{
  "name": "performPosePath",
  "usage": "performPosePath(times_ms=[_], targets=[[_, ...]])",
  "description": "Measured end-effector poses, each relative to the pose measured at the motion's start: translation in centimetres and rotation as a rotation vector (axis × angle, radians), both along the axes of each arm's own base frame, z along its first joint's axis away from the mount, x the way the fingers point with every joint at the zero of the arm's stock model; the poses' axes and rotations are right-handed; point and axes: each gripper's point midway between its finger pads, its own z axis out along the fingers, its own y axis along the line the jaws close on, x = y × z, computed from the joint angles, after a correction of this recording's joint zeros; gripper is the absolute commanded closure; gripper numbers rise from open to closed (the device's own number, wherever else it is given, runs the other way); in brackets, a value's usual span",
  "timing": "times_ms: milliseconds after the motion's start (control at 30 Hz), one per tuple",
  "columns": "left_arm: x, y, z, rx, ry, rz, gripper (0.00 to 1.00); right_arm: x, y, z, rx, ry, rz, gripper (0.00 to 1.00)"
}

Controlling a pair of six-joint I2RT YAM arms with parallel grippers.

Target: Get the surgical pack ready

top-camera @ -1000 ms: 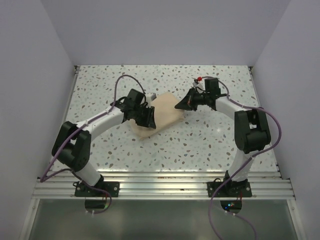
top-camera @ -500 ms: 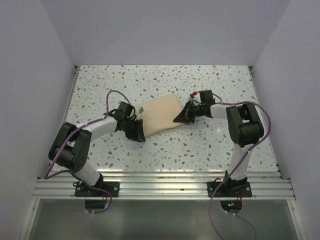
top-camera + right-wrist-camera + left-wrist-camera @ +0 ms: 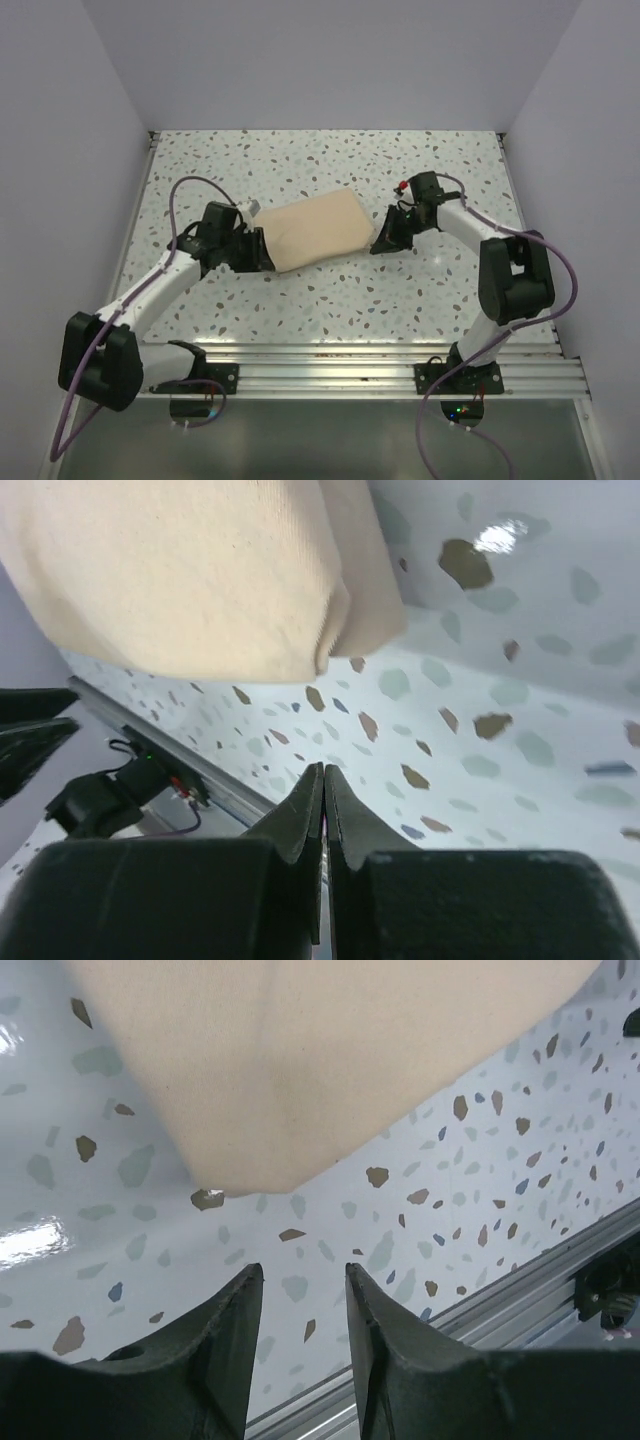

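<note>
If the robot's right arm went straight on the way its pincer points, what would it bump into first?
Most likely the surgical pack: the right gripper, fingers pressed together, points at the tan bundle's near end, with only bare table between. Depth is hard to judge.

A speckled table bears the surgical pack.

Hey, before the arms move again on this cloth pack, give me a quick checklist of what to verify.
1. Surgical pack wrapped shut, nothing poking out: ok.
2. Pack lying flat on the table: ok.
3. Left jaws apart, empty, short of the pack's corner: ok.
4. Right jaws shut, empty, off the cloth: ok.
5. Contents inside in order: cannot tell, hidden.
</note>
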Motion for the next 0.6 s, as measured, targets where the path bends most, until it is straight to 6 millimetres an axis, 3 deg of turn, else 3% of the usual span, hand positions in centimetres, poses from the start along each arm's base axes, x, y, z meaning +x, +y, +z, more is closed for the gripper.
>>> performPosePath(times_ms=[133,233,267,367,400,600], targets=[[0.9,1.0,3.3,0.007,-0.119,0.070,0.49,-0.7,-2.0,1.0,-0.123,-0.021,-0.001,0.79],[1.5,1.8,5.2,0.001,-0.198,0.143,0.44,-1.4,-3.2,0.9,-0.193,-0.027,-0.009,0.54],[1.6,2.0,5.8,-0.009,-0.226,0.166,0.42,-1.6,-3.4,0.9,-0.206,-0.031,-0.010,0.34],[1.8,2.6,6.7,-0.030,-0.301,0.230,0.37,-2.7,-4.1,0.5,-0.253,-0.054,-0.018,0.14],[1.8,2.9,6.7,-0.034,-0.316,0.250,0.01,-3.1,-4.2,0.4,-0.267,-0.066,-0.018,0.03],[1.5,3.7,4.9,-0.060,-0.358,0.322,0.00,-5.0,-4.8,-0.4,-0.278,-0.159,-0.036,0.01]])
